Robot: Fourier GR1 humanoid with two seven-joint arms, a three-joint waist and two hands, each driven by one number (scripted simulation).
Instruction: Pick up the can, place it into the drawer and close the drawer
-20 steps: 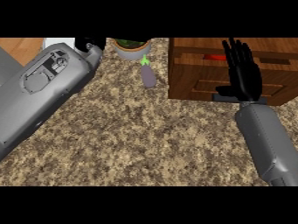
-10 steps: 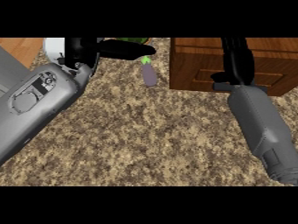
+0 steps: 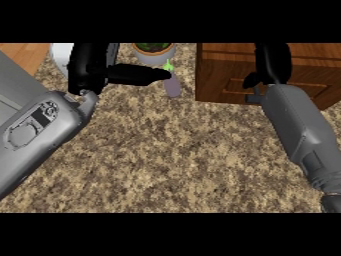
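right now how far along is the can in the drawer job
The wooden drawer unit shows a flush front with no gap, so the drawer looks shut, and no can is in view; whether it sits inside cannot be told. The right hand rests against the unit's front. The left hand hovers open beside the small purple eggplant. If the can is inside, nothing visible is left.

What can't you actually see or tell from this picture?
- Can: none shows in the head view; whether it is in the drawer cannot be told.
- Wooden drawer unit: cut off by the top edge, partly hidden by the right robot hand.
- Potted plant: cut off at the top.
- Eggplant: partly hidden by the left robot hand.
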